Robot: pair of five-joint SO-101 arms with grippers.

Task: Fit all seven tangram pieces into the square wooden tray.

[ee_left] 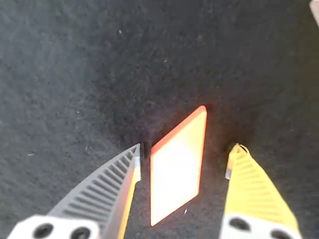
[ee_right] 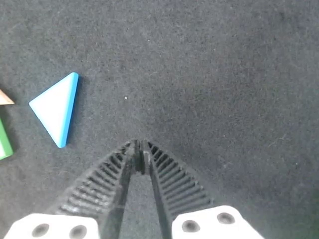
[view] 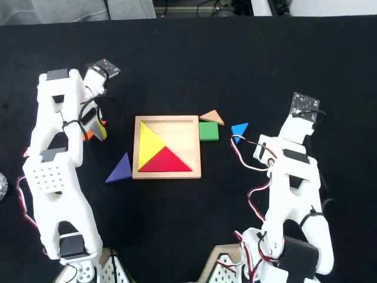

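Seven pieces on show: five triangles, one square, one parallelogram, plus a single tray and two arms. Two pieces are seated, five lie out on the black table (view: pixel 177 59).

Far left, the left gripper (ee_left: pixel 187 149) is spread wide, its fingers either side of the orange parallelogram (ee_left: pixel 177 169). The piece lies flat, long axis running lengthwise between them, sharp corner pointing away from the wrist. Whether a finger touches it, I cannot tell.

Next, the purple triangle (view: pixel 121 169) sits just beside the tray's left wall, tip aimed at the table's far side.

Centre, the wooden tray (view: pixel 168 119) holds the yellow triangle (view: pixel 150 144), long edge along the left wall, and the red triangle (view: pixel 166 160), long edge along the near wall. Both right-angle corners point at the middle, their short edges meeting.

Off the tray's far right corner lies the tan triangle (view: pixel 212 117), with the green square (view: pixel 208 131) just below against the right wall. Then the blue triangle (view: pixel 239 129), a little apart.

The right gripper (ee_right: pixel 138 152) is clamped on nothing, tips together, near the blue triangle.
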